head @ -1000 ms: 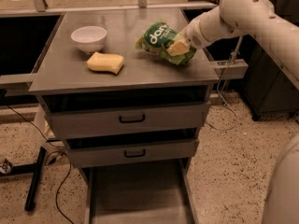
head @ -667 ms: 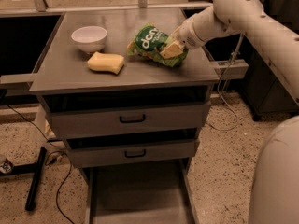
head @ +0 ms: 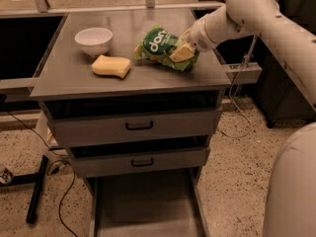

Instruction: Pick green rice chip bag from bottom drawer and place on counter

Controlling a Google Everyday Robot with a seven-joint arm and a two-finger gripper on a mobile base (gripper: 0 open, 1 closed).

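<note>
The bottom drawer [head: 143, 201] is pulled out at the near edge of the view; nothing shows on its visible floor. Above it are two closed drawers [head: 138, 126] with black handles. On the counter [head: 74, 83], a yellow sponge [head: 111, 66] lies near the front edge, left of centre. The green rice chip bag [head: 159, 46] rests on the counter's right half. The gripper [head: 183, 51] is opening at the bag's right end. A white bowl [head: 94, 40] sits toward the far left corner.

A robotics lab workspace: a grey metal drawer cabinet [head: 133, 127] stands on a speckled terrazzo floor [head: 237, 162] with loose cables [head: 65, 191] trailing. The tool [head: 185, 51] is letting go of the green rice chip bag [head: 155, 46] at the surface's [head: 148, 78] right side.
</note>
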